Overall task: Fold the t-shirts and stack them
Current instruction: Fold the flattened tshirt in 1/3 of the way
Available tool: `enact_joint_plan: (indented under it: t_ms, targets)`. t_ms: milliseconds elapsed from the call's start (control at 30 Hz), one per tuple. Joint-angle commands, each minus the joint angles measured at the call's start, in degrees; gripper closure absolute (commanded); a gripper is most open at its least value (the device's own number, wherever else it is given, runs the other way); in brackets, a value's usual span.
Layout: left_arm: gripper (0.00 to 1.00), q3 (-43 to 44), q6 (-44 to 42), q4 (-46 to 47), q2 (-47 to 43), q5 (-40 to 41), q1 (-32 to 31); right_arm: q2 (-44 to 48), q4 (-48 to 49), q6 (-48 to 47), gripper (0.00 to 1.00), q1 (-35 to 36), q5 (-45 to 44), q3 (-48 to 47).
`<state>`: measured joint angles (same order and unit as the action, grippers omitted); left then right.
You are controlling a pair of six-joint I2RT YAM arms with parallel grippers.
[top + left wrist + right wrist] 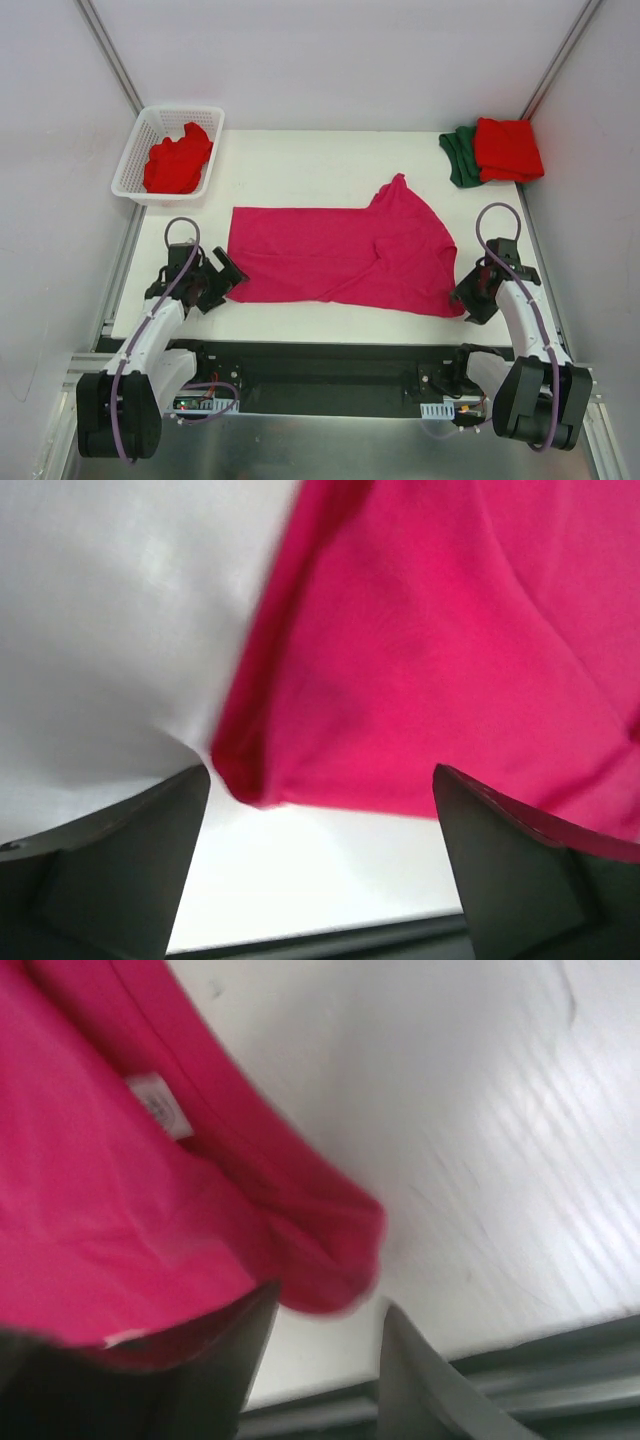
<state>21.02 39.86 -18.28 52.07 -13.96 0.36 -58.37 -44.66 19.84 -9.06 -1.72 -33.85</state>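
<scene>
Magenta shirt (pixel 330 255); white tag (pixel 160 1105), apparently printed; basket (pixel 132 160) white.

The white worktop (pixel 300 165) carries a magenta-pink t-shirt (pixel 340 255) spread across its middle, rumpled toward the right, one peak pointing at the far edge; far-left of that shirt a white lattice basket (pixel 135 150) sits at the worktop's corner; far-right of it lies a folded dark green t-shirt (pixel 460 155), a folded red t-shirt (pixel 508 148) overlapping its right side.
</scene>
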Motion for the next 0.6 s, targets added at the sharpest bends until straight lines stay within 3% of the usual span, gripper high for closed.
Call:
enact_joint_plan:
  t_ms: [0,167,333,567]
  targets:
    - [0.01,-0.5,0.9,-5.5,-1.3,3.1,0.3,1.6,-3.3,-0.1,0.39,0.3,-2.3,-1.3]
    - [0.01,1.5,1.6,-8.5,-5.8,5.5,0.3,4.6,-5.2,0.6,0.23,0.3,-5.8,-3.3]
    - [0.01,7.4,-0.2,-12.3,-9.6,10.9,0.3,6.7,-5.8,0.6,0.21,0.3,-10.0,-7.0]
    - [0.01,15.9,-4.7,-7.4,-2.0,13.3,0.3,2.9,4.7,-2.8,0.2,0.3,-8.4,-12.6]
